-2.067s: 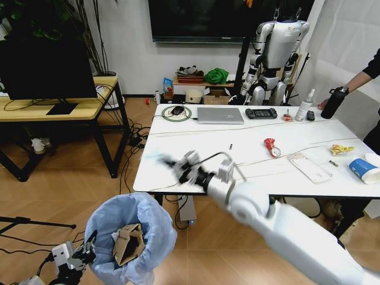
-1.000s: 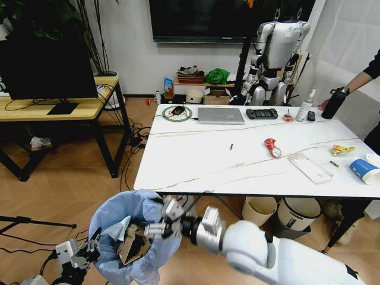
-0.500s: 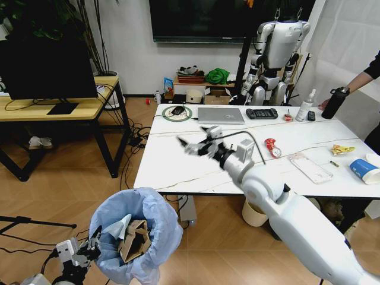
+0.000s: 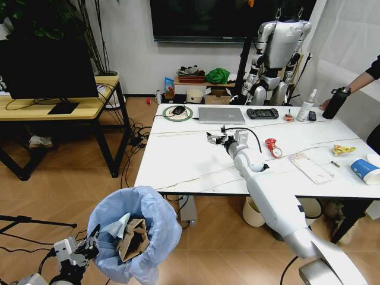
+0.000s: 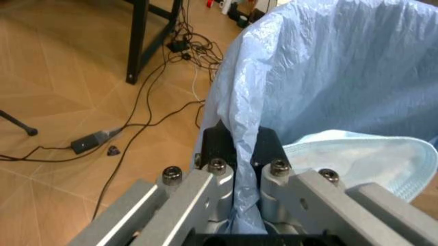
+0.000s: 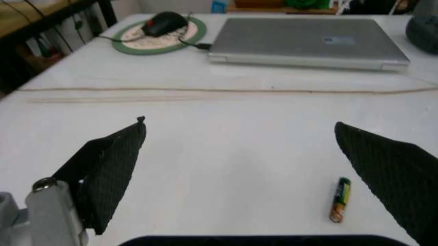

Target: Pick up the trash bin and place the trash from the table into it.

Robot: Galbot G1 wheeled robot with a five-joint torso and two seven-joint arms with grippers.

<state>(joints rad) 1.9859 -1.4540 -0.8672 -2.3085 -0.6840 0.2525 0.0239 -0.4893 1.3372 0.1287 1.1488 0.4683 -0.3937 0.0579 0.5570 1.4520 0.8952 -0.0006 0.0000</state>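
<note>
The trash bin [image 4: 155,221], lined with a crinkled light-blue bag, hangs low at the left, beside the table [image 4: 178,157]. My left gripper [image 4: 90,240] is shut on its rim; the left wrist view has the bag [image 5: 329,66] pinched in the left gripper [image 5: 239,154]. Brown cardboard [image 4: 134,240] and a pale sheet [image 4: 119,226] lie inside. My right gripper [image 4: 217,138] hovers open over the table's middle. In the right wrist view its fingers [image 6: 110,169] stand wide apart above a small battery [image 6: 339,199]. Trash on the table: a crushed red can [image 4: 271,146], a clear plastic sheet [image 4: 309,167], a yellow wrapper [image 4: 341,149], a blue-and-white cup [image 4: 363,170].
A laptop [image 4: 221,115], a mouse on a green pad [image 4: 177,111], a game controller [image 4: 262,113] and a white bottle [image 4: 306,105] line the table's far edge. A wooden desk [image 4: 89,107] stands to the left. A cream bin [image 4: 254,212] sits under the table.
My right gripper was at the bin's mouth one second ago. It has since come down and moved out over the table toward the laptop. A pale sheet now lies in the bin.
</note>
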